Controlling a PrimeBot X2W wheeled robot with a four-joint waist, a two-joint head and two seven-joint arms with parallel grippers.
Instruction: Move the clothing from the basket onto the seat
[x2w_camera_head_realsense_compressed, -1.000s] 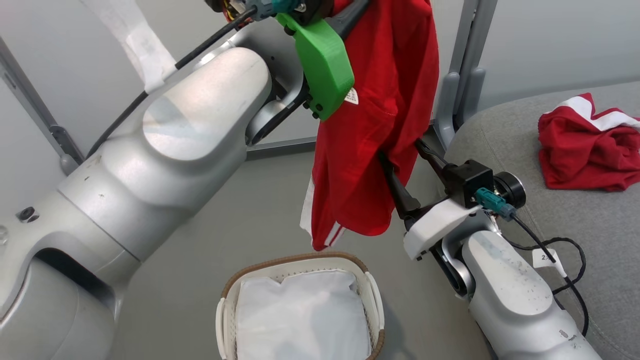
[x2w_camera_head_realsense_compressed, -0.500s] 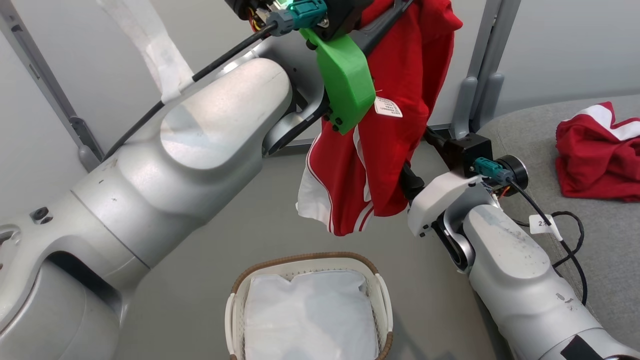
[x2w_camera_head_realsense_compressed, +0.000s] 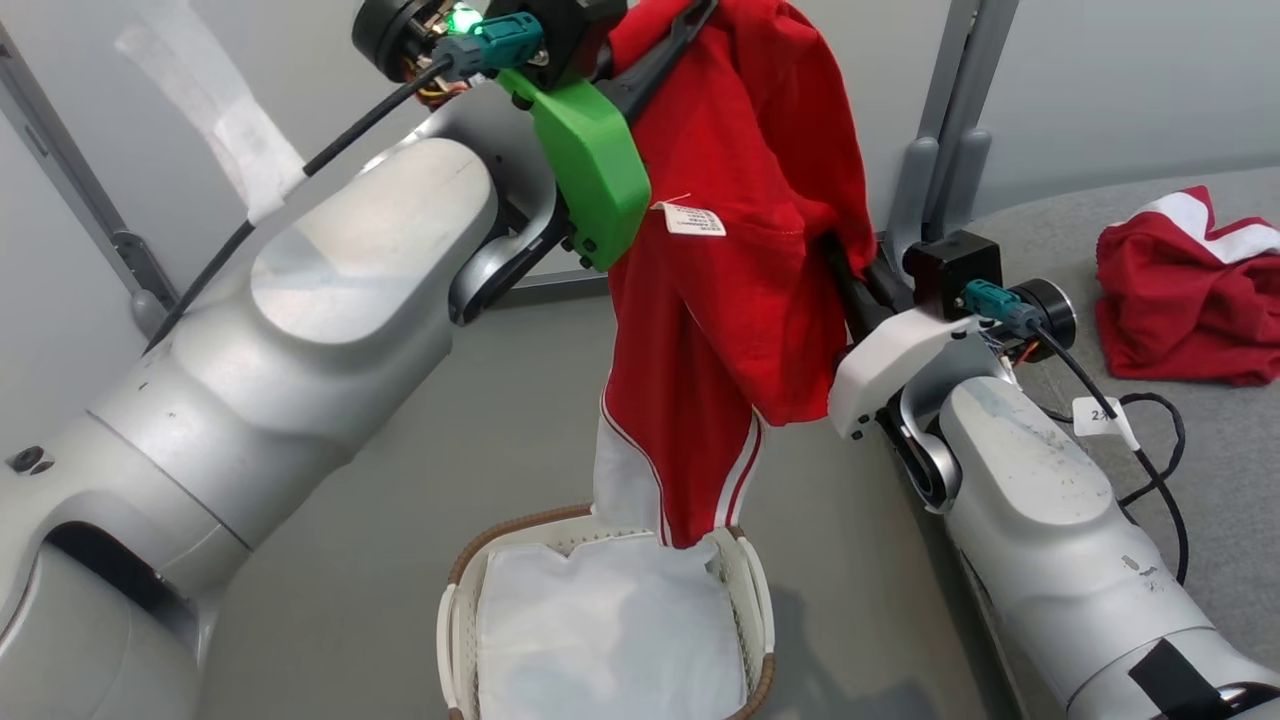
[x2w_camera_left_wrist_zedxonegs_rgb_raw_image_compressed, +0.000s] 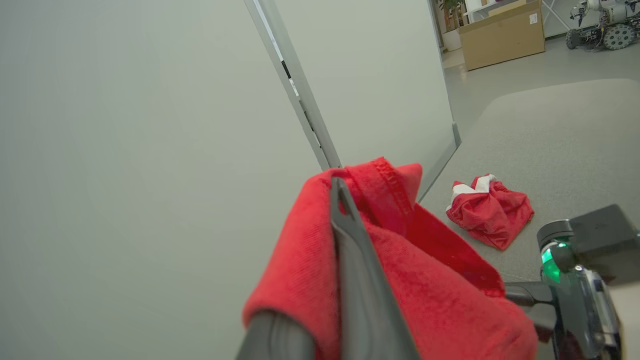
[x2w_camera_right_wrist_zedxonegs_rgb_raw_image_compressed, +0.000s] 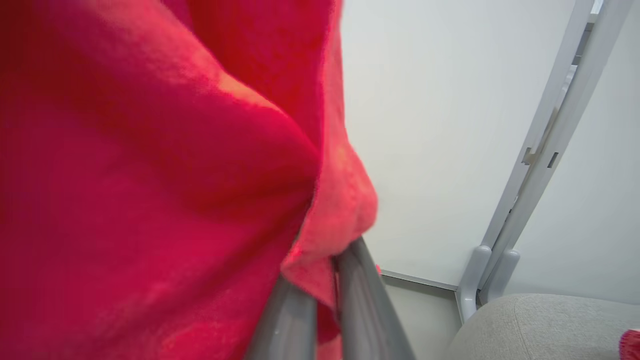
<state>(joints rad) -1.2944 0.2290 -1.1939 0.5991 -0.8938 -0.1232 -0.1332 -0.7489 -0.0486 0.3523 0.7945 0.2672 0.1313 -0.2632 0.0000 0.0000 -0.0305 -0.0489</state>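
Red garment (x2w_camera_head_realsense_compressed: 740, 250) was held above basket (x2w_camera_head_realsense_compressed: 500, 535), pinched by left hand (x2w_camera_left_wrist_zedxonegs_rgb_raw_image_compressed: 336, 200) at 12 o'clock and right hand (x2w_camera_right_wrist_zedxonegs_rgb_raw_image_compressed: 327, 270) at 3 o'clock

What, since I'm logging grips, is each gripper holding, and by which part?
One red garment, held by both. The left gripper is shut on its hemmed top edge; the right gripper is shut on a fold at its side, partway down.
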